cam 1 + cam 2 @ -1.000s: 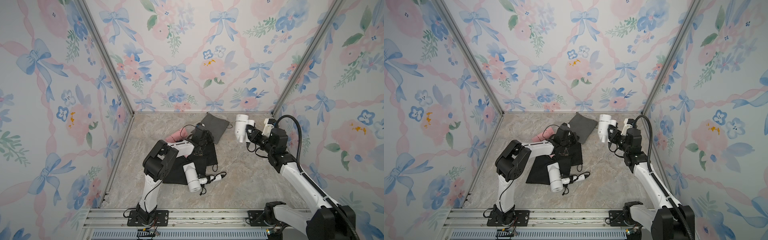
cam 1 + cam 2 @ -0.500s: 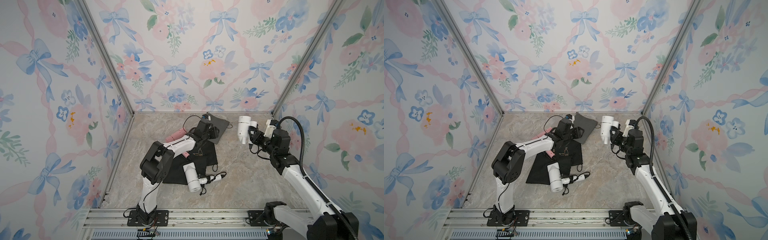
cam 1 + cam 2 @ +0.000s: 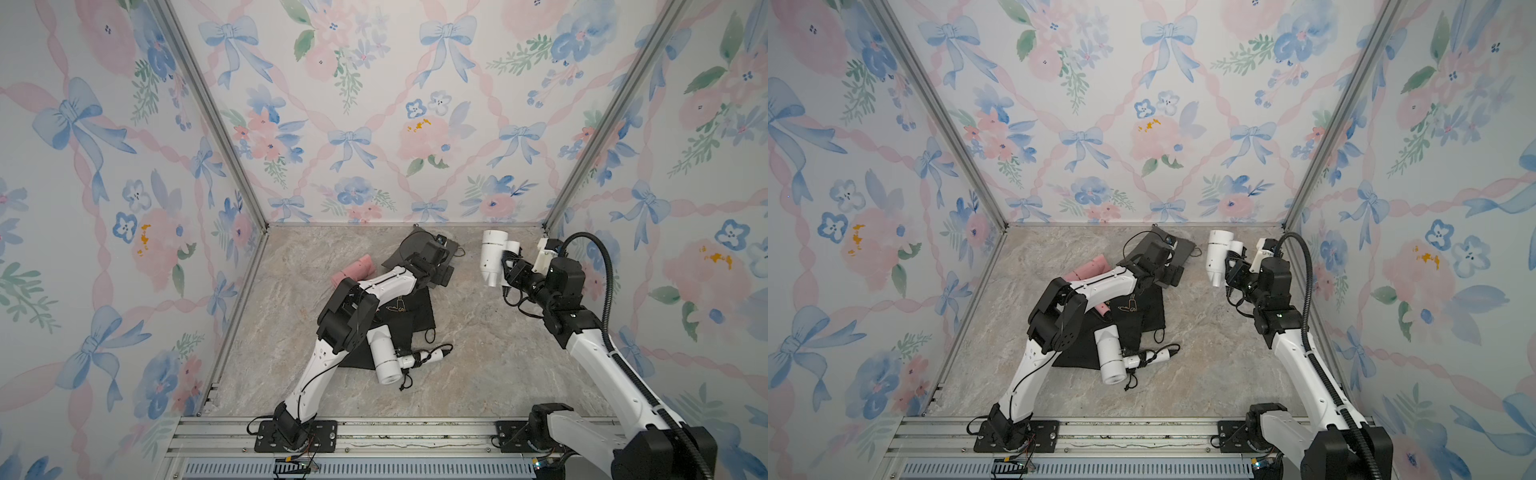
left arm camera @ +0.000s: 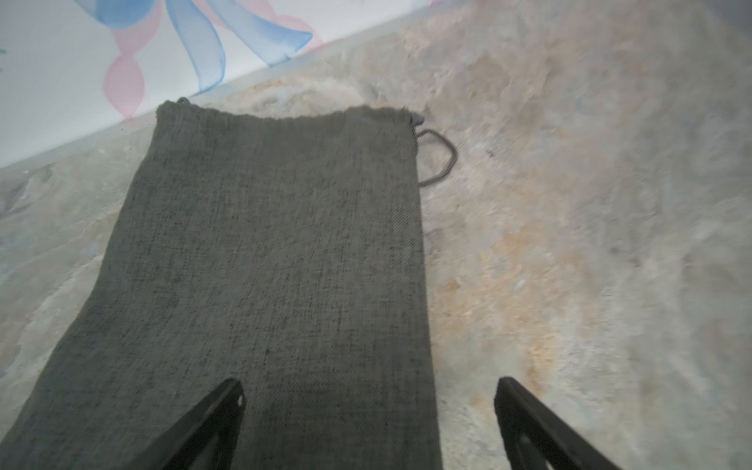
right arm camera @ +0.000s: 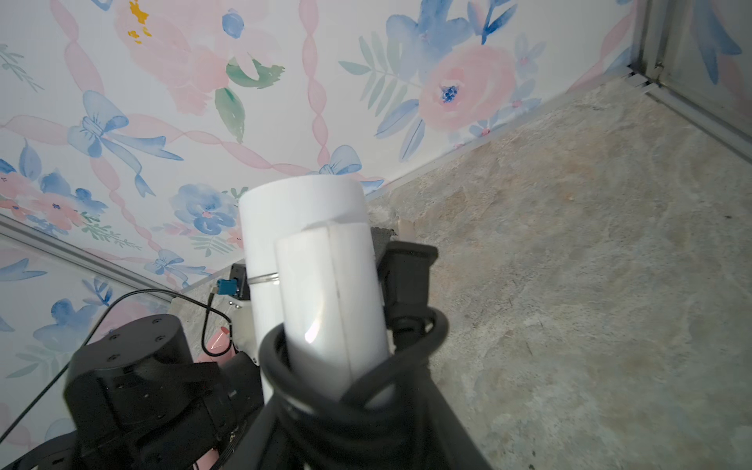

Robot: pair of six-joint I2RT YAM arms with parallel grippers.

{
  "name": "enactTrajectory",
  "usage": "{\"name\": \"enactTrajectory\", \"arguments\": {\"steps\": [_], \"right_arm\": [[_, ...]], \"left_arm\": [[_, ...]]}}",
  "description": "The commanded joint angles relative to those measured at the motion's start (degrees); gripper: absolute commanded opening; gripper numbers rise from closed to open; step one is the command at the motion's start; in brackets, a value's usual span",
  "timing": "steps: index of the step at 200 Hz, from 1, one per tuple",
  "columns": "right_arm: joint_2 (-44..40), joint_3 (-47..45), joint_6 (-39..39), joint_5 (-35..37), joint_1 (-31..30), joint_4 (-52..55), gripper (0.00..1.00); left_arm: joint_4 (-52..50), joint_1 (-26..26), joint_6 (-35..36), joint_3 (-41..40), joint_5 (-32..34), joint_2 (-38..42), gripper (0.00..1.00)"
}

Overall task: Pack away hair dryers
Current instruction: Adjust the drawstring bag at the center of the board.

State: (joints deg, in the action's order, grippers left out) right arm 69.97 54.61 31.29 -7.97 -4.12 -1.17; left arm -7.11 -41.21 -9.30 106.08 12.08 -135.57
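Observation:
My right gripper [image 5: 346, 411] is shut on the handle and wound black cord of a white hair dryer [image 5: 313, 260], holding it in the air at the back right in both top views [image 3: 492, 257] [image 3: 1219, 253]. A second white hair dryer [image 3: 384, 353] lies on a black pouch [image 3: 411, 311] in the middle. The pink hair dryer [image 3: 353, 270] lies behind my left arm. My left gripper [image 4: 370, 386] is open, low over the near end of a flat grey drawstring pouch [image 4: 264, 264], with one fingertip [image 4: 232, 392] over the cloth and nothing held.
The grey pouch [image 3: 415, 245] lies close to the back wall, its mouth and cord loop [image 4: 441, 158] towards the wall. Side walls and metal corner posts [image 3: 569, 187] close in the marbled floor [image 3: 478, 365]. The second dryer's cord [image 3: 428, 357] trails to the right.
My left gripper has opened from shut and moved from the black pouch back to the grey pouch. The right arm shifted slightly right, still holding the white dryer.

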Motion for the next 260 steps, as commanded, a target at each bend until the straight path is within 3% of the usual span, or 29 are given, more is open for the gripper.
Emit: {"name": "enactTrajectory", "arguments": {"steps": [1,20,33,49,63,70,120,150,182,222,231,245,254,260], "right_arm": [[0.6,2.3,0.7,-0.8,0.5,-5.9,0.23],[0.6,2.1,1.3,-1.3,0.5,-6.2,0.23],[0.6,2.2,1.5,-1.6,0.5,-6.1,0.23],[0.5,2.2,1.5,-1.6,0.5,-5.9,0.23],[0.3,2.3,1.5,-1.6,0.5,-5.7,0.23],[0.3,2.5,1.5,-1.5,0.5,-5.4,0.23],[-1.7,4.6,1.5,0.5,0.5,-2.4,0.23],[-4.2,6.1,1.7,2.3,1.0,1.0,0.24],[-7.7,5.5,2.0,3.8,2.5,4.1,0.24],[-11.7,3.3,2.1,4.7,2.9,5.9,0.26],[-12.2,3.2,1.9,4.5,2.8,6.8,0.26],[-12.7,2.8,1.8,4.1,2.9,7.2,0.26],[-12.8,2.5,1.8,4.0,2.9,7.3,0.27],[-12.8,2.4,1.6,3.8,2.8,7.5,0.27]], "left_arm": [[-3.5,-0.3,4.8,3.2,4.6,-2.2,0.97],[-4.3,-0.5,5.2,4.9,4.3,-4.4,0.93],[-4.7,-0.6,5.4,5.7,3.5,-5.6,0.82],[-4.8,-0.7,5.9,6.1,1.8,-6.3,0.53],[-5.0,-0.9,7.2,6.5,1.3,-6.0,0.13],[-5.0,-1.0,8.1,6.5,1.3,-5.1,0.00],[-4.9,-1.1,22.2,0.4,-1.3,6.9,0.00],[-3.7,-1.8,36.0,-13.0,-5.3,18.5,0.00],[4.5,-2.7,44.7,-30.6,-9.4,32.5,0.00],[8.8,-2.5,51.0,-42.9,1.6,36.6,0.00],[12.8,-1.1,51.1,-45.3,5.9,37.4,0.14],[16.1,2.8,47.0,-46.4,7.2,39.4,0.56],[18.8,6.2,40.5,-45.7,8.0,40.8,0.71],[18.8,8.3,35.9,-44.3,7.4,41.6,0.75]]}}
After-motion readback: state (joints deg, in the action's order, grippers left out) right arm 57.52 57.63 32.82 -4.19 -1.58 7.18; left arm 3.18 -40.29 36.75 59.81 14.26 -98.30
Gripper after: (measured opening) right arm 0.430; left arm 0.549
